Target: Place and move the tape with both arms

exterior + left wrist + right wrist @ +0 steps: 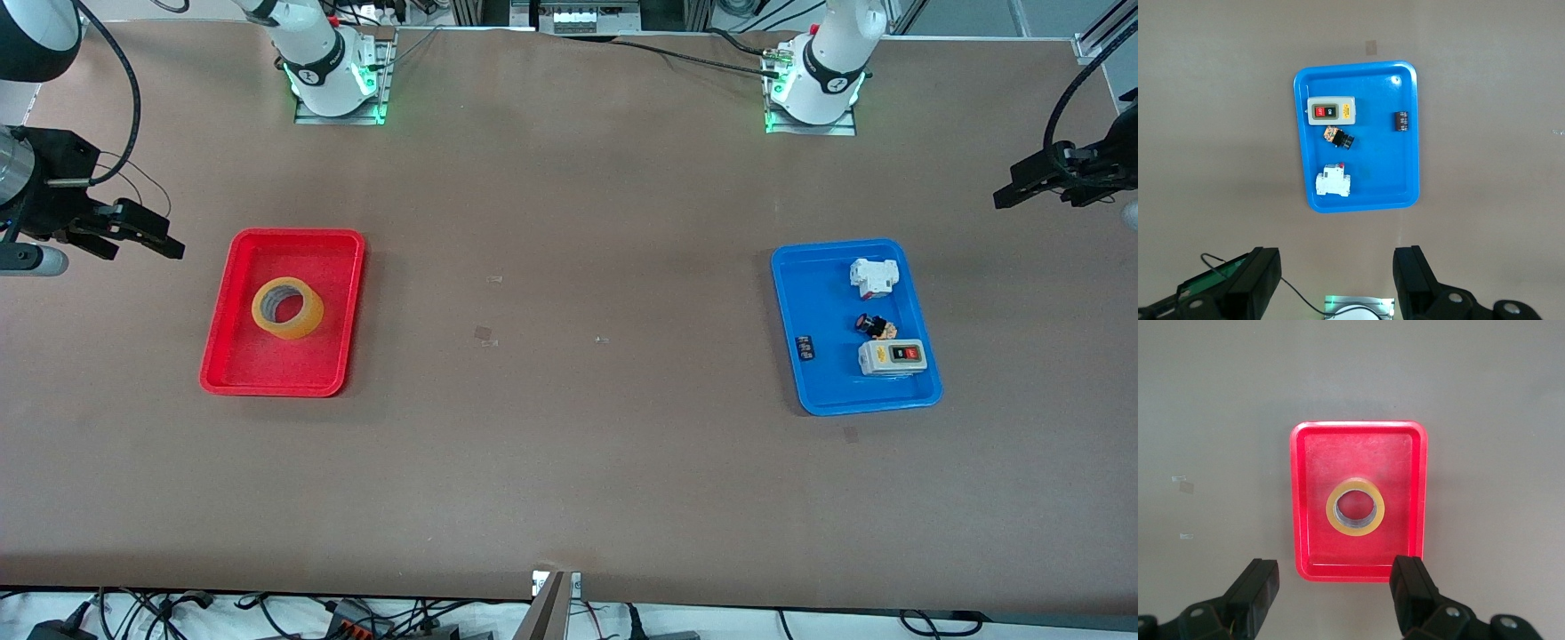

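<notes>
The tape (287, 308), a yellowish ring with a grey core, lies flat in the red tray (298, 234) toward the right arm's end of the table. It also shows in the right wrist view (1355, 507), inside the red tray (1358, 425). My right gripper (169, 233) hangs open and empty, high over the table at that end, beside the red tray; its fingers (1255, 590) are wide apart. My left gripper (1009, 185) hangs open and empty, high over the left arm's end of the table, its fingers (1411, 273) wide apart.
A blue tray (805, 276) toward the left arm's end holds a white breaker (873, 277), a small black-and-red button (873, 325), a white-grey switch box (893, 357) and a small black chip (805, 348). The left wrist view shows this tray (1375, 180) too. Brown table between the trays.
</notes>
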Controlling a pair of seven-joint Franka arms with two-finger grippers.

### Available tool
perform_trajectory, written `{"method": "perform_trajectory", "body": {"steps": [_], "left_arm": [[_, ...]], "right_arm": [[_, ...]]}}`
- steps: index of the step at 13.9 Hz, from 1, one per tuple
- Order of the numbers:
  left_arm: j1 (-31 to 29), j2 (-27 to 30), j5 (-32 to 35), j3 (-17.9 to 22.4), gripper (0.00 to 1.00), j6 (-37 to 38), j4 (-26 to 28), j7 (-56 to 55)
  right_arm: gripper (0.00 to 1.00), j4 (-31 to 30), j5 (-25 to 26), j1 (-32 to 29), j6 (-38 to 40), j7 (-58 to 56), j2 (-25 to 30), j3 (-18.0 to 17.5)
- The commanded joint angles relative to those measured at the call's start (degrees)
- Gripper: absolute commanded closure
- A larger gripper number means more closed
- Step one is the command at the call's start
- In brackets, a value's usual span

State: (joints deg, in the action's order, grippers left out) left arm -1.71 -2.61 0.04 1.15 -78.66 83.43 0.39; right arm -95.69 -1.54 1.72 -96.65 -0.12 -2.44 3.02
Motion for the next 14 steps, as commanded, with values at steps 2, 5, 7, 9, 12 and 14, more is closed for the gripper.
{"method": "perform_trajectory", "body": {"steps": [2, 5, 7, 9, 12, 14], "left_arm": [[-0.2, 0.4, 0.0, -0.4, 0.0, 0.7, -0.6, -0.6], [-0.2, 0.4, 0.0, -0.4, 0.0, 0.7, -0.6, -0.6], [-0.2, 0.4, 0.0, -0.4, 0.0, 0.7, -0.6, -0.6], [-0.2, 0.4, 0.0, -0.4, 0.0, 0.7, -0.6, -0.6], [-0.2, 0.4, 0.0, -0.4, 0.0, 0.7, -0.6, -0.6], [-0.2, 0.4, 0.0, -0.4, 0.0, 0.7, -0.6, -0.6]], "right_arm": [[0.0, 0.9, -0.1, -0.6, 2.0, -1.0, 0.4, -0.7], [0.0, 0.9, 0.0, -1.1, 1.4, -1.0, 0.5, -0.7], [0.0, 0.9, -0.5, -3.6, 1.4, -1.0, 0.7, -2.0], [0.0, 0.9, 0.0, -5.7, 1.4, -1.1, 0.7, -5.8], [0.0, 1.0, 0.0, -4.7, 1.4, -1.0, 0.8, -4.9], [0.0, 0.9, 0.1, -4.2, 1.6, -1.5, 1.2, -4.3]]}}
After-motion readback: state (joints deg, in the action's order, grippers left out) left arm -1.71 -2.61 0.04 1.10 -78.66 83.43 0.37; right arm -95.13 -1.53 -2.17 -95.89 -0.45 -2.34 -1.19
